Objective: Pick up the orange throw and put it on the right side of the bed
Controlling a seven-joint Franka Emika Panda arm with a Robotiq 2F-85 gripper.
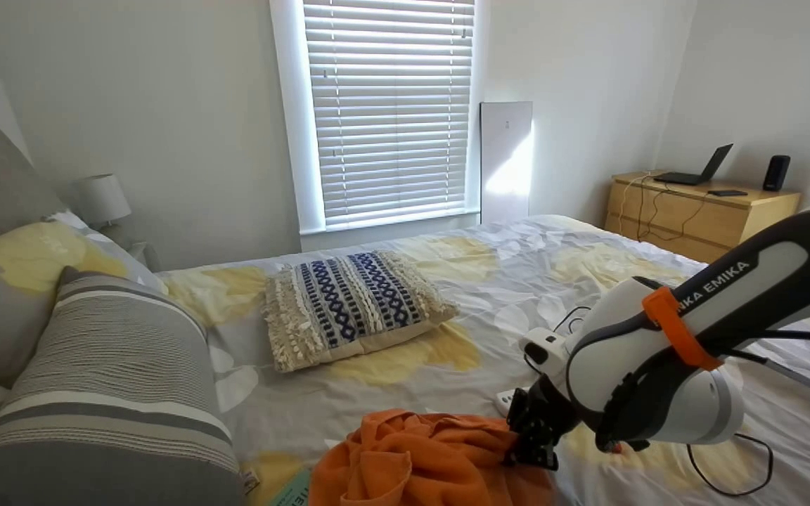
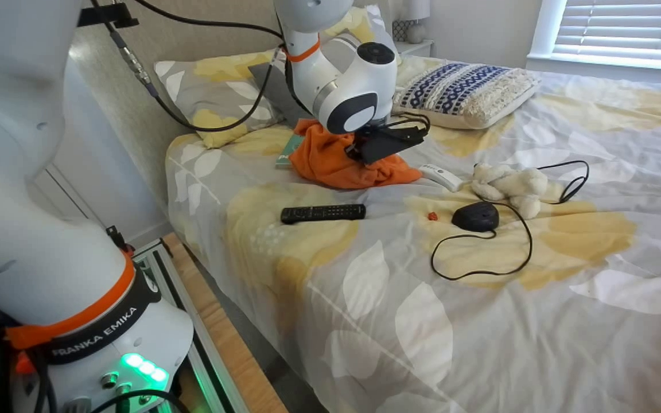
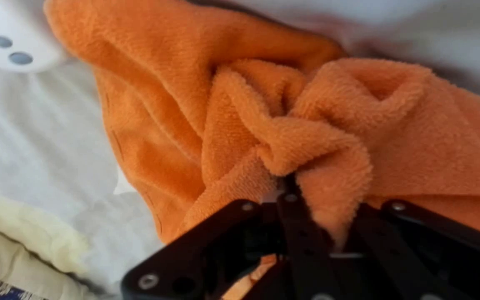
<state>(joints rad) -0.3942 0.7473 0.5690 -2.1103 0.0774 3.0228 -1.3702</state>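
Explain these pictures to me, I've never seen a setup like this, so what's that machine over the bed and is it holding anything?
It's a robot arm, stretched over a bed. Two pictures are taken from outside the arm, the close-up from its wrist. On the bed lie, among other things, a fringed cushion, a black remote, a soft toy, what looks like a mouse, and an orange throw. The end effector, its black grasping part, has a fold of the throw pinched; most of it appears to rest on the bed.
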